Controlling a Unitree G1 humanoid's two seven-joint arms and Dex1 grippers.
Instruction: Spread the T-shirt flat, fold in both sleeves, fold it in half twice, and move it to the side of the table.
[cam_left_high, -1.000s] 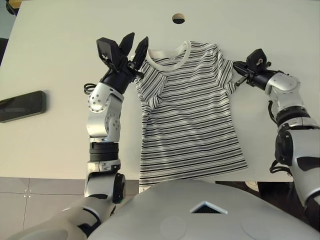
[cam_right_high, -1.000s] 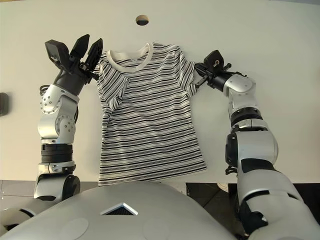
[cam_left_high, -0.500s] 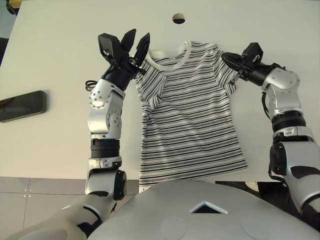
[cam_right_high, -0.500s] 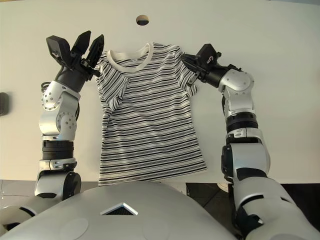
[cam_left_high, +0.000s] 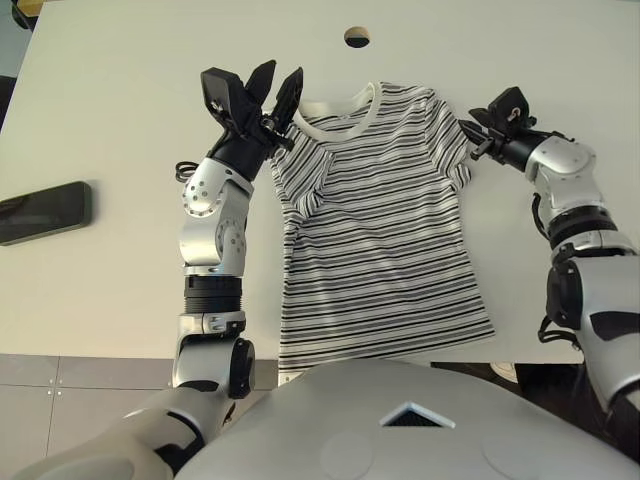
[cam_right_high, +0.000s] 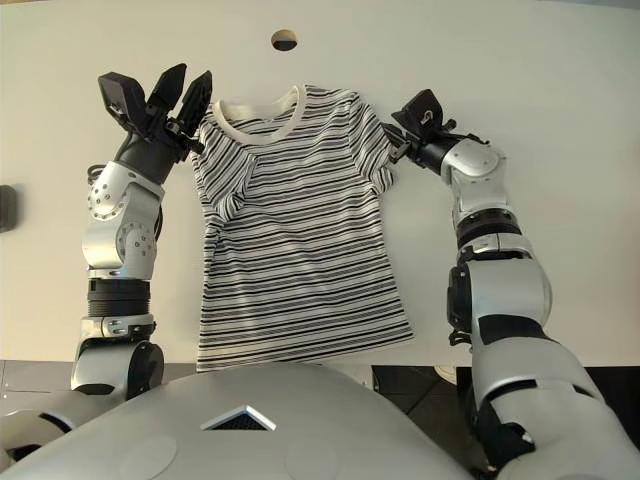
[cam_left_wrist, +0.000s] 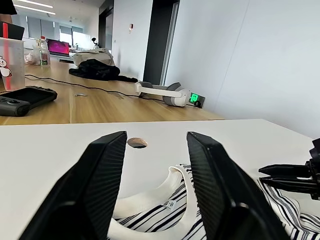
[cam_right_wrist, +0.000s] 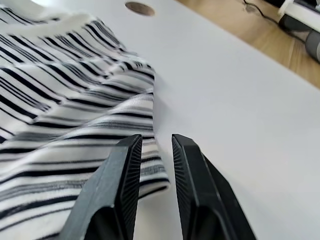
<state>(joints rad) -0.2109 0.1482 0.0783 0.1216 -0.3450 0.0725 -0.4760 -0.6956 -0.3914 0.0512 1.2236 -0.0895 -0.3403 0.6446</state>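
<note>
Jaws of the left gripper (cam_left_high: 282, 72) are wide apart, empty and raised off the counter (cam_left_high: 120, 100), with the T-shirt (cam_left_high: 375, 220) collar (cam_left_high: 340, 115) just beside and below them, probably poised to come down on the left shoulder (cam_left_high: 300, 175). Jaws of the right gripper (cam_right_wrist: 156, 140) are narrowly apart, clamped on nothing, low over the counter with the right sleeve (cam_left_high: 452, 140) hem right at their tips. The shirt lies front-up between the two sets of jaws, with the left sleeve already folded in over the body and the right one not yet.
</note>
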